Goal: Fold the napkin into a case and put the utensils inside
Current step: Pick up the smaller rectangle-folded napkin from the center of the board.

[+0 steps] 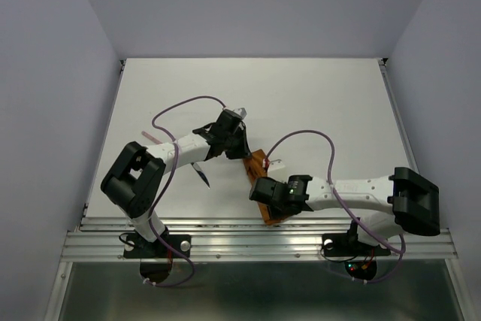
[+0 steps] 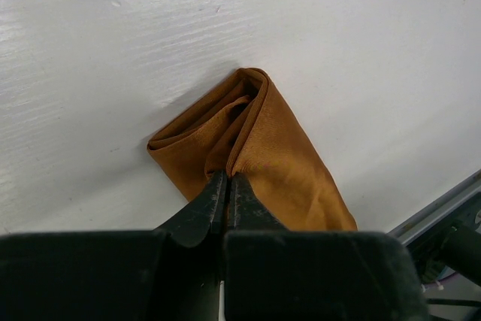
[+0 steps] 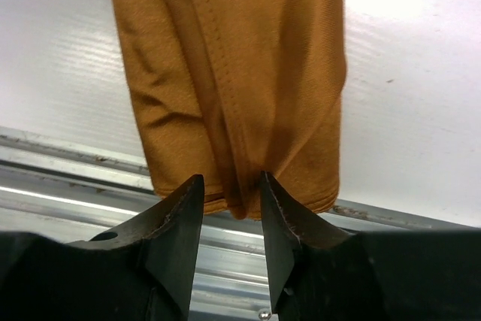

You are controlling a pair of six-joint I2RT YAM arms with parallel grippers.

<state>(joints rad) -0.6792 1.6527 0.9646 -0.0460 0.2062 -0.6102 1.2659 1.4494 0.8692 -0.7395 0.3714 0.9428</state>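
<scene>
The case [image 1: 261, 165] lies at the middle of the table's [image 1: 316, 103] near edge, running away from it. Its near end reaches the metal rail [image 3: 60, 186].

The left gripper [image 2: 228, 178] is pinched tight on a layer of cloth at the far end, by the open mouth. The right gripper [image 3: 231, 186] stands partly apart astride a ridge of cloth at the near end. I can't tell whether it is actually biting the ridge.

That looks like the weak spot to me. If the right gripper isn't holding, any pull from the left could drag the whole case along the table instead of opening the mouth. A hard pull could undo the folds.

The near end sits so close to the edge that a small slip could tip it over the rail.

A utensil [image 1: 201, 173] lies on the table, left of the case and well apart from it. Both grippers are busy with the cloth, so fetching it means one must let go. The mouth may then sag shut, and the utensil would snag on the cloth rather than slide in.
</scene>
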